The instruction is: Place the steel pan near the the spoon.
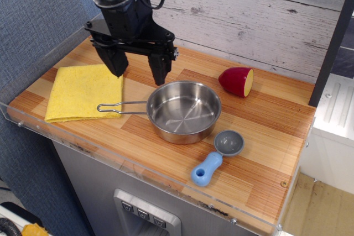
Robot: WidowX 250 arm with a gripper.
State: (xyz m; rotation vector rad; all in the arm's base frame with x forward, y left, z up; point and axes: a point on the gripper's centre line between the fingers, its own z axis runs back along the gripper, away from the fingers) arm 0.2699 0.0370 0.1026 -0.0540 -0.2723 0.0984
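Observation:
The steel pan (pixel 182 111) sits upright on the wooden counter, its thin wire handle (pixel 120 107) pointing left. The spoon (pixel 217 157), with a light-blue handle and a round grey bowl, lies just to the front right of the pan, a small gap apart. My gripper (pixel 138 70) hangs open and empty above the counter, behind the pan's handle and left of the pan's bowl. Its two dark fingers (pixel 159 69) point down and hold nothing.
A folded yellow cloth (pixel 86 90) lies at the left. A red-and-yellow halved fruit (pixel 237 81) lies behind and right of the pan. A clear rim (pixel 138 171) runs along the counter's front and left. A dark post (pixel 330 42) stands at the right.

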